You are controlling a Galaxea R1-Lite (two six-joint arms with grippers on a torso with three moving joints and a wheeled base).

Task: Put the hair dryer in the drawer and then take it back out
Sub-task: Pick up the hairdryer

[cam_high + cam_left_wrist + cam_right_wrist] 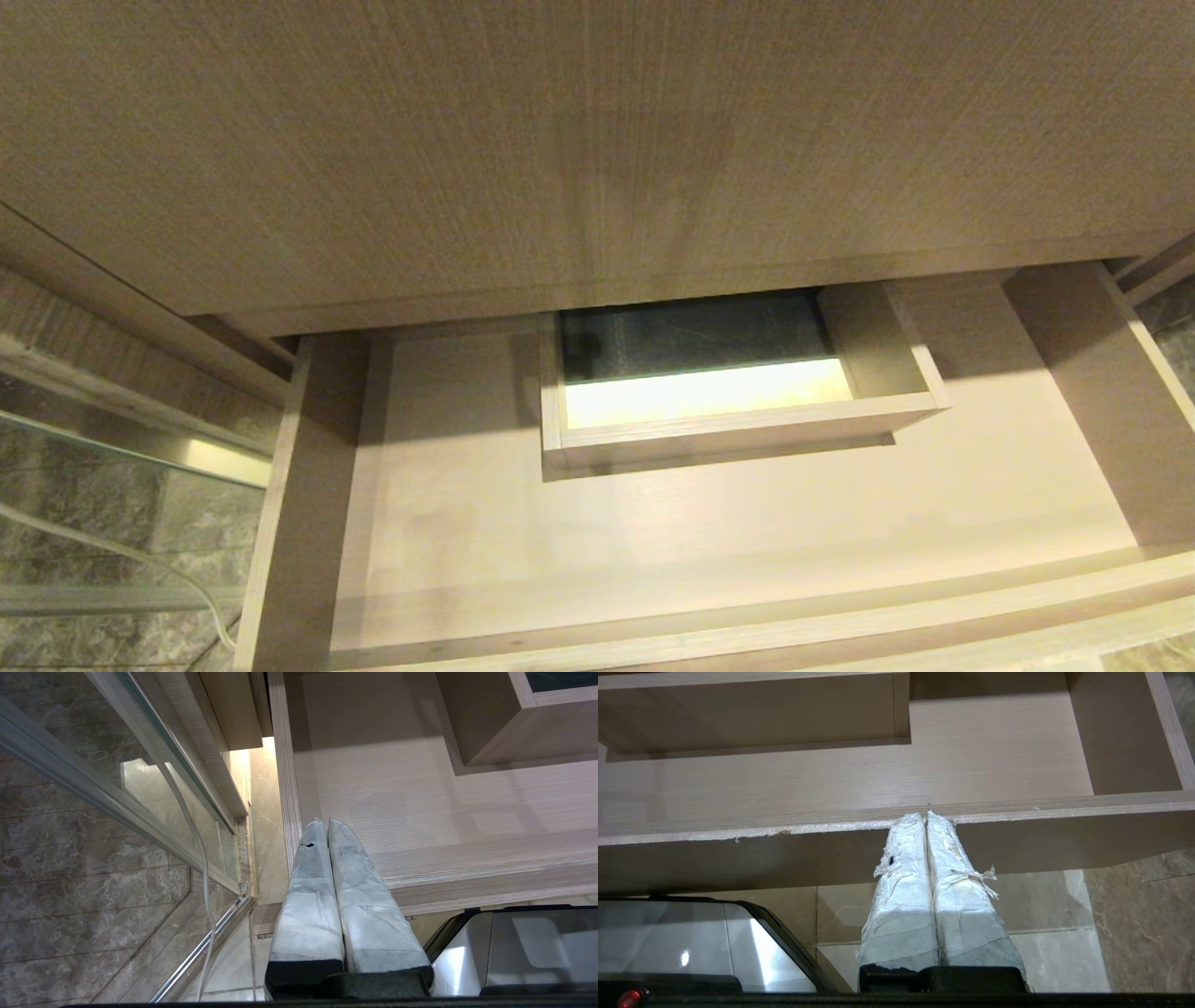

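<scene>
The drawer point(653, 523) stands pulled out, nothing on its floor around the boxed cutout point(738, 411). Left tool point(322, 823) and right tool point(927, 816), both pressed together and holding nothing, hang by the drawer's front edge. A white cord point(140, 560) lies left of the drawer.

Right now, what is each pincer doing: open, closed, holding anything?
Left pincer: closed, holding nothing, above the drawer.
Right pincer: closed, holding nothing, at the drawer's front edge.
</scene>
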